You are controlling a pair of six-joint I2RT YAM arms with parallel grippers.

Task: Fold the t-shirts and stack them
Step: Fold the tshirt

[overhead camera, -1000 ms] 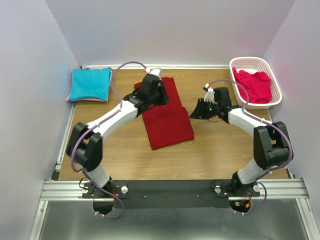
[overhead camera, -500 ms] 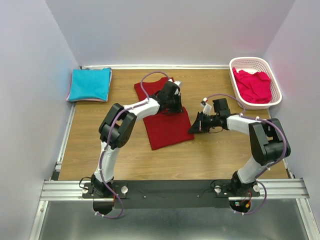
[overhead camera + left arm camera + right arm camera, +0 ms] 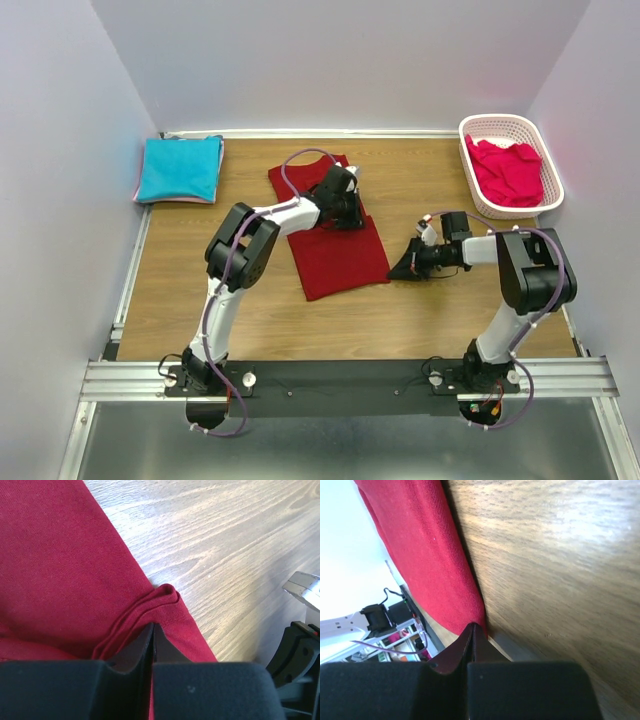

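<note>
Left fingers (image 3: 134,652): pinching dark red tee (image 3: 60,570) edge | right fingers (image 3: 451,657): pinching its corner

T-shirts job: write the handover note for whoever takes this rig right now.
Left gripper: jaws shut on a layered fold at the right-hand edge of the dark red t-shirt.
Right gripper: jaws shut on that shirt's near right corner.
Turquoise t-shirt: folded, far left.
Pinkish-red t-shirt: crumpled in the white basket, far right.
Done: turquoise folded; dark red looks partly folded.
Left: finish the dark red fold, stack it, then fold and stack the pinkish-red one.
</note>
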